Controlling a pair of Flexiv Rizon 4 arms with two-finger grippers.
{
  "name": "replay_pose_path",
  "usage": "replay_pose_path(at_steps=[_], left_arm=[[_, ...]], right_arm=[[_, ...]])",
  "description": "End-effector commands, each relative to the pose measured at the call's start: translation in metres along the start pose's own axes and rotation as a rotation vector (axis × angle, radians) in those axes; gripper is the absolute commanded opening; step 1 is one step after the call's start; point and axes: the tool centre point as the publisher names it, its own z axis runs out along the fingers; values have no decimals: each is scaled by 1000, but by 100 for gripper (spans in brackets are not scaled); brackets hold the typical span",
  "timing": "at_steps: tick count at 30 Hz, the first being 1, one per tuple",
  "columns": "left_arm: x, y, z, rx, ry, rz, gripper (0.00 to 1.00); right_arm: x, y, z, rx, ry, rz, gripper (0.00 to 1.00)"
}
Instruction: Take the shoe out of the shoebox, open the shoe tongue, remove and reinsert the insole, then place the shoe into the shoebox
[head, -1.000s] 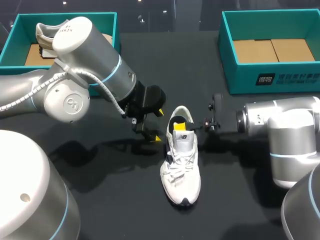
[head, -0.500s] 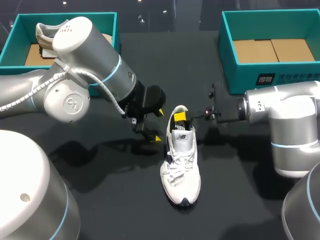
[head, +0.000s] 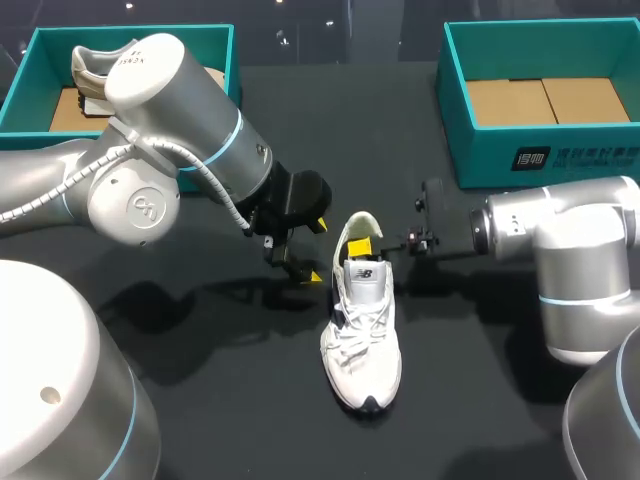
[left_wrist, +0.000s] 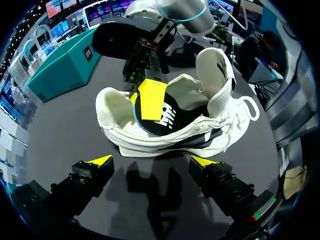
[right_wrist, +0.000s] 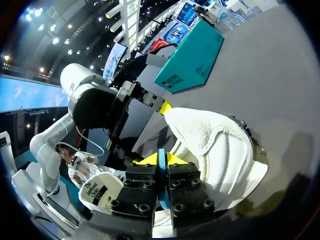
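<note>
White laced shoe (head: 361, 330), thin black insole (left_wrist: 172, 112)

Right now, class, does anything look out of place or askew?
Only the shoe: its tongue stands flipped up and the right gripper pinches the insole edge at the heel. Nothing spilled or damaged.

Count: 2 open teal cardboard shoeboxes, left shoebox (head: 180, 30) and right shoebox (head: 480, 160), at the black table's (head: 480, 400) far corners. 2 shoes: white lace-up sneaker (head: 362, 340), beige shoe (head: 95, 65). 1 black insole (left_wrist: 172, 112).
</note>
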Motion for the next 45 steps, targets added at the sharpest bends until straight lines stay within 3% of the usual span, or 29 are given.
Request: replay_pose_path(at_steps=[1,2,3,6,16,29,38,45], left_arm=[[0,-1,-2,2,8,6,100],[0,-1,-4,0,2,20,100],[0,-1,-6,-4,-3,21,100],[-1,0,-14,0,-1,33,100],[-9,16,-44,-10,0,68,100],[-30,52,-79,-112,-45,149,100],[-50,76,-108,-100,22,235,100],[-62,86,-135,-88,81,302,100]], right_arm=[[10,2,-2,-4,-17,-15,33],[13,5,-3,-3,-21,-25,53],[15,7,-4,-2,-24,-32,79],[21,13,-10,2,-34,-53,92],[25,25,-29,28,-81,-60,91],[28,38,-80,149,-213,15,84],[30,48,-122,302,-271,77,84],[41,60,-138,471,-369,190,80]])
